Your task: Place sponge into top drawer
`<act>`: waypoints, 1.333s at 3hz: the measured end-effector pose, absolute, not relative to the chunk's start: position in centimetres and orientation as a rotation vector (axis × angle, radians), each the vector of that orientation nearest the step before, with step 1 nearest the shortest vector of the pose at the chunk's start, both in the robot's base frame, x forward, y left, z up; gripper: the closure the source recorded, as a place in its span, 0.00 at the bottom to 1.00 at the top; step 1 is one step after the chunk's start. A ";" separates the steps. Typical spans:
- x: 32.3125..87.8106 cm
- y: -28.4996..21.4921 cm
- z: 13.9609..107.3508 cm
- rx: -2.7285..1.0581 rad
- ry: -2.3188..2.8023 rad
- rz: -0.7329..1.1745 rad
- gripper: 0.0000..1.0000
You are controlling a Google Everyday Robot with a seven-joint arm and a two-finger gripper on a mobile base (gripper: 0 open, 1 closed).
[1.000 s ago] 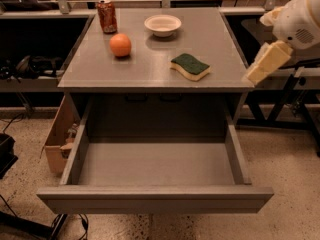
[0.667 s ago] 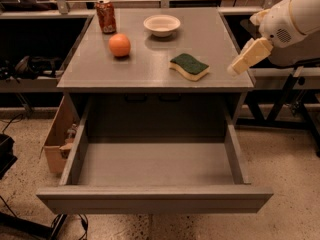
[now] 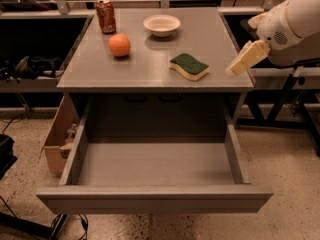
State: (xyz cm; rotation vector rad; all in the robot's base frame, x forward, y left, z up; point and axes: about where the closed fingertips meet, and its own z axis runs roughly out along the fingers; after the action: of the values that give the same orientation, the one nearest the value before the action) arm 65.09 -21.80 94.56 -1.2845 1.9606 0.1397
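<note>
In the camera view, the white arm (image 3: pixel 292 21) comes in from the upper right corner, its rounded wrist housing hanging outside the right edge of the bench (image 3: pixel 150 71). From that housing the pale beige gripper (image 3: pixel 239 65) slants down and to the left, with its tip over the bench's right edge near the front corner. It hangs in the air and touches nothing. It shows as one tapered shape from this angle, but it is spread fully open.

The sponge (image 3: pixel 189 66) lies flat on the bench top, green side up and yellow foam beneath. It sits towards the front right, just to the left of the gripper's tip and apart from it.

Further back on the bench, an orange (image 3: pixel 119 45) stands left of the middle. A white bowl (image 3: pixel 161 25) sits behind the sponge, and a red can (image 3: pixel 105 15) stands upright at the back left.

Below the bench top, the top drawer (image 3: pixel 155 198) is pulled all the way out towards the camera, and its grey floor is in plain sight. A cardboard box (image 3: pixel 54 140) stands on the floor to the left of the drawer.
</note>
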 end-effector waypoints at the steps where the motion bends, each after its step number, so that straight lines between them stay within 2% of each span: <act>1: 68.0 -18.3 91.7 -1.299 1.965 0.210 0.00; 3: 72.7 -11.5 86.0 -1.307 2.032 0.291 0.00; 4: 73.3 -10.9 84.8 -1.291 2.057 0.281 0.18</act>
State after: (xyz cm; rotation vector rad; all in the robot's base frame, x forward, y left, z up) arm 73.28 -10.87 84.76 -1.2905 2.0566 0.2810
